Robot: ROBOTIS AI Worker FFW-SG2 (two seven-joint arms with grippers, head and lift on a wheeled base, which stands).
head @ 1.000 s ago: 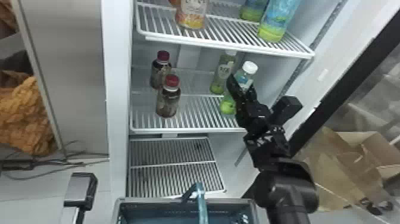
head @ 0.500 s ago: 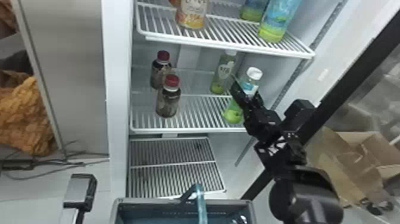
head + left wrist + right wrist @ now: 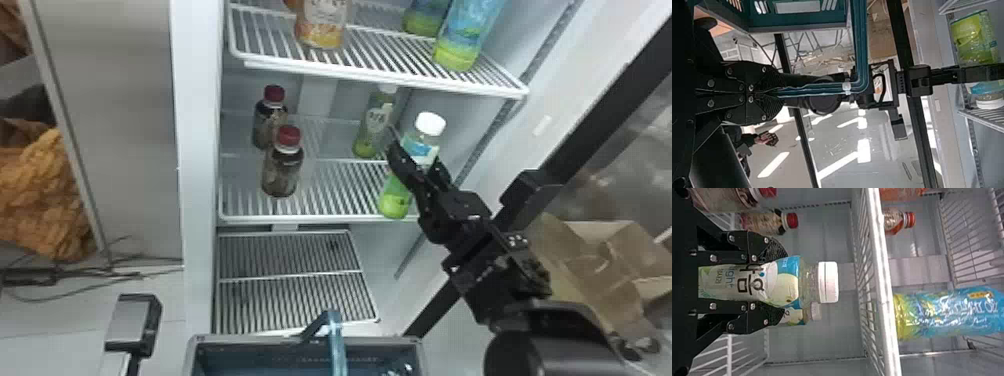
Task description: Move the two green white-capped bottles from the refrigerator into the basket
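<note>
Green bottle (image 3: pixel 395 200) — clasped in right gripper (image 3: pixel 416 148) — near second bottle (image 3: pixel 373 122).

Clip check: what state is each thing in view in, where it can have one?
Front green bottle: capped, held
Rear green bottle: capped, standing on the shelf
Red-capped bottles: capped, standing
Right gripper: closed on the front green bottle
Left gripper: closed on the basket handle
Basket handle: raised
Basket: open-topped
Refrigerator: open
Cardboard box: open
</note>
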